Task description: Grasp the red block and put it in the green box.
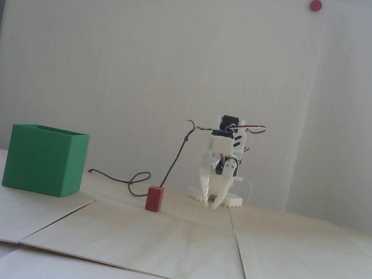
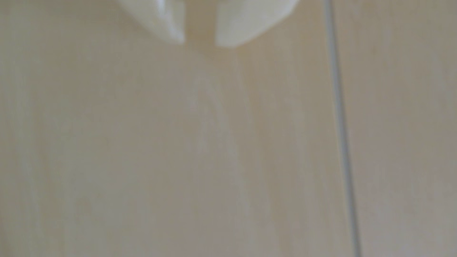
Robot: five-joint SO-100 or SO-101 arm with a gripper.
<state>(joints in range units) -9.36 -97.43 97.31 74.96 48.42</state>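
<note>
End effector [image 1: 210,204] empty, fingers slightly parted, tips near counter [image 1: 162,245]. We see red block [image 1: 154,198] upright between it and green box [image 1: 45,159]; wrist view apparently blurred.

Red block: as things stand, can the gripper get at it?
Probably yes. In the fixed view the red block stands alone on the table, apart from the green box. The gripper hangs open and empty to its right, nothing between them; the cable lies behind.
</note>
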